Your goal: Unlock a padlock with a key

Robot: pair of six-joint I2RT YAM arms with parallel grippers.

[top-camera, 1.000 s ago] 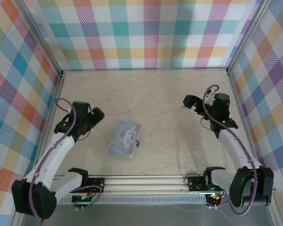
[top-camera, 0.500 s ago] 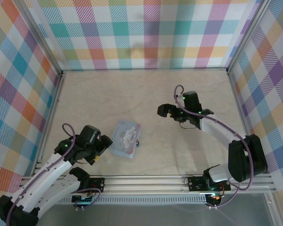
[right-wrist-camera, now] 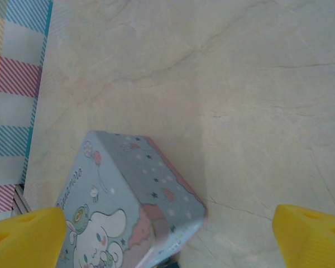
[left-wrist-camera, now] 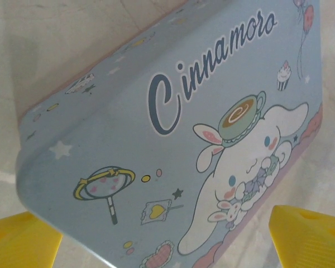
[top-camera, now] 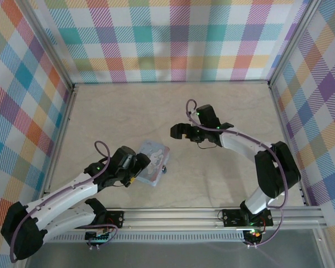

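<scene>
Pale blue tin (top-camera: 154,163) near the front edge of the surface (top-camera: 223,106), left of centre, set askew to that edge; lid printed with a white long-eared cartoon figure and the word "Cinnamoro". Padlock (top-camera: 164,168): a tiny dark piece at the tin's rim, on the side facing the right edge of the surface; too small to make out whether locked. Left pincer (top-camera: 139,170) at the tin's left end, reaching in from the front-left corner. Stands wide open, one yellow tip to each side of the tin in the left wrist view (left-wrist-camera: 167,240); cannot tell whether the tips touch it. Right pincer (top-camera: 176,132) near the middle of the surface, behind and right of the tin and apart from it, pointing left. Gapes wide too, yellow tips at the two lower corners of the right wrist view (right-wrist-camera: 167,237). Grips nothing.
</scene>
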